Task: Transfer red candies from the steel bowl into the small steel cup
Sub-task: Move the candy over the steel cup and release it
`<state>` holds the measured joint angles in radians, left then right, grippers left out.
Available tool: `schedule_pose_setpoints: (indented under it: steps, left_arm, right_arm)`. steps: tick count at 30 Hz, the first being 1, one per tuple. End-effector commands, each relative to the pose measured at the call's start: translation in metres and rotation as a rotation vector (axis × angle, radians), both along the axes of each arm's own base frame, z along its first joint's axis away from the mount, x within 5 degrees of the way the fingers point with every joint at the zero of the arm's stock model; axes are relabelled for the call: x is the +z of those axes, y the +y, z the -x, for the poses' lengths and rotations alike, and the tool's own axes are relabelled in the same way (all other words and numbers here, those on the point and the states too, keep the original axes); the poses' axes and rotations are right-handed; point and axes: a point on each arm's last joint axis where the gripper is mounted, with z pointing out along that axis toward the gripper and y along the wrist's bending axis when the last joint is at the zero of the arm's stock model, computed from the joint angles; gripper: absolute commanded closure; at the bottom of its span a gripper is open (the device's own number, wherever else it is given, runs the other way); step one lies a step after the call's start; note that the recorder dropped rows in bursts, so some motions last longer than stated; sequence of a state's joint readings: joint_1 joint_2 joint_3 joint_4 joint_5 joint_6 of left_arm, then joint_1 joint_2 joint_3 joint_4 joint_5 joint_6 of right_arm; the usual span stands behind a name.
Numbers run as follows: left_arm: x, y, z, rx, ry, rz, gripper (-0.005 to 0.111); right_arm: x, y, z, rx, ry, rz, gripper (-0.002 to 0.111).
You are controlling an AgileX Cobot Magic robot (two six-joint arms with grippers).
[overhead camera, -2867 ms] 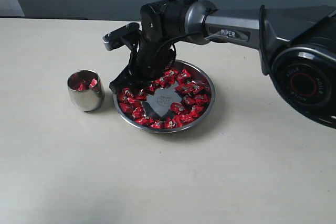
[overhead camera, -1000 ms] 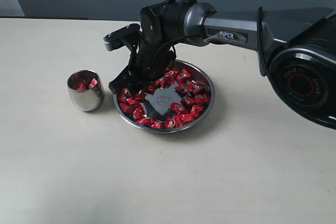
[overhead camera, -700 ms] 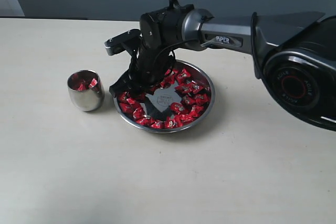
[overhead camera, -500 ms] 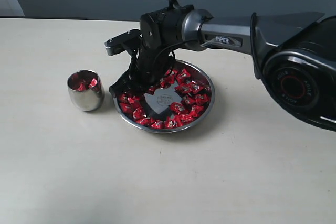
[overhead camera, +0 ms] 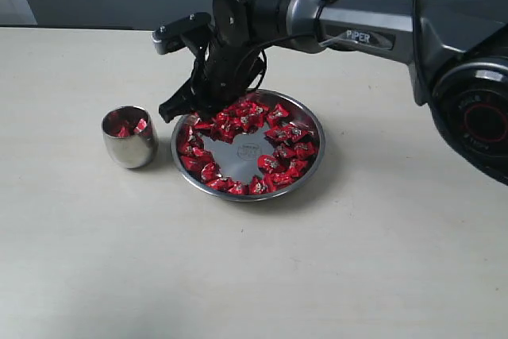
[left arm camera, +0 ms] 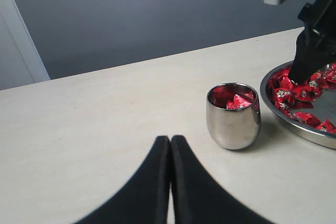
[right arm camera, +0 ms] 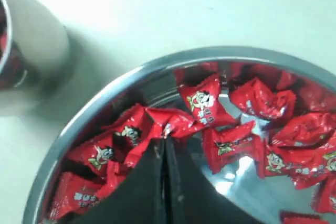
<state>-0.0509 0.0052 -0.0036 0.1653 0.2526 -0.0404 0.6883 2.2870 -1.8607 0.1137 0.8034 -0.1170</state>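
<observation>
while shut, right gripper (overhead camera: pixel 167 109) above red candies (overhead camera: pixel 279 134)

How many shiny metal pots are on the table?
2. In the exterior view the small steel cup stands on the left, and the steel bowl beside it, not touching. Both hold red candies. None seems hidden.

Oblique exterior; low left wrist, close right wrist; common steel bowl (overhead camera: pixel 242 161)

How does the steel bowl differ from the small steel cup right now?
The steel bowl is wide and shallow; the small steel cup is narrow and deep. The bowl holds many red candies around a bare middle; the cup holds only a few. Both are shiny steel, upright.
</observation>
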Motion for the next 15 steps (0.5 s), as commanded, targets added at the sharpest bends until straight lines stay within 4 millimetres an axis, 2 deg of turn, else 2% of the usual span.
schedule_pose_setpoints:
  steps: [1, 6, 8, 12, 15]
  left_arm:
    - [0.000, 0.000, 0.000, -0.002, -0.012, 0.006, 0.106]
    - [0.000, 0.000, 0.000, -0.002, -0.012, 0.006, 0.106]
    - [0.000, 0.000, 0.000, -0.002, -0.012, 0.006, 0.106]
    - [0.000, 0.000, 0.000, -0.002, -0.012, 0.006, 0.106]
    - [0.000, 0.000, 0.000, -0.002, -0.012, 0.006, 0.106]
  right_arm:
    - [0.026, 0.002, 0.002, -0.010, -0.044, -0.071, 0.108]
    - [0.043, 0.016, 0.007, -0.011, -0.049, -0.235, 0.108]
    - [0.046, 0.027, 0.013, 0.034, -0.059, -0.300, 0.108]
    - [0.046, 0.048, 0.025, 0.091, -0.093, -0.356, 0.108]
    - [0.037, 0.054, 0.029, 0.100, -0.090, -0.351, 0.108]
